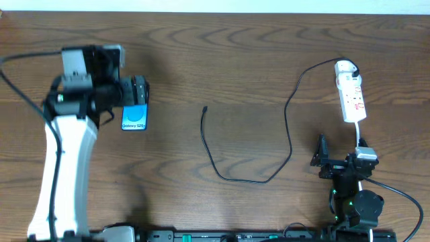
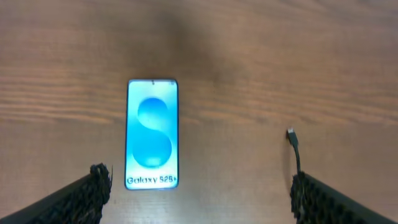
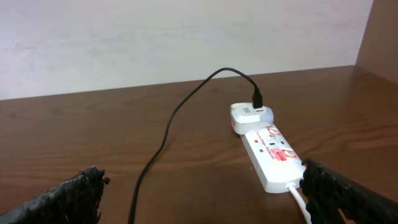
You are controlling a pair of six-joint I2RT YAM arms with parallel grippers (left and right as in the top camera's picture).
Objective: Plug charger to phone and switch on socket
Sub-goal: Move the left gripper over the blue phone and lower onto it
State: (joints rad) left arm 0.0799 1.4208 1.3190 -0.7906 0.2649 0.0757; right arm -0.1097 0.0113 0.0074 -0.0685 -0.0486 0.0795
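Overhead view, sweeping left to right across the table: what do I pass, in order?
phone → charger tip → socket. Both arms overlap these, so I leave them out.

Upper half of the phone [image 1: 134,119] under the left claw [image 1: 139,91]

- The phone [image 1: 134,117] lies flat on the counter [image 1: 222,54], at its left side.
- The left pincer [image 1: 138,91] hangs over the phone's far end.
- The charger [image 1: 290,144] lies mid-counter, its free tip right of the phone and apart from it.
- Its cable loops toward the front, then runs back to the socket's [image 1: 352,94] far end.
- The socket lies at the right, lengthwise front to back.
- The right pincer [image 1: 322,160] sits just before its near end.
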